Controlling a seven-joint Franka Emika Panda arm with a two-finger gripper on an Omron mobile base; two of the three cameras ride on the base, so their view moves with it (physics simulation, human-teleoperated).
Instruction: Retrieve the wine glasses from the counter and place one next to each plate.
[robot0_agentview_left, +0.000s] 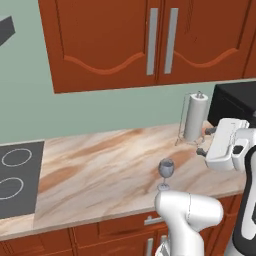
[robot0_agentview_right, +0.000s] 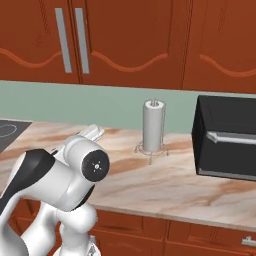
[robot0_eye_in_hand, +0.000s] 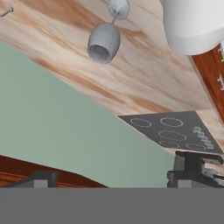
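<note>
A wine glass (robot0_agentview_left: 166, 172) of translucent grey-blue, with rounded bowl, thin stem and round foot, stood upright near the front edge of the counter (robot0_agentview_left: 100, 165), a beige stone top streaked with brown; no writing could be read anywhere. The gripper (robot0_agentview_left: 206, 141) hung to the glass's right, apart from it, jaws spread wide and empty. Behind stood a white paper-towel roll (robot0_agentview_left: 194, 117) in a wire holder, a black microwave (robot0_agentview_right: 225, 137), and a flat black cooktop (robot0_agentview_left: 15, 177) at left.
</note>
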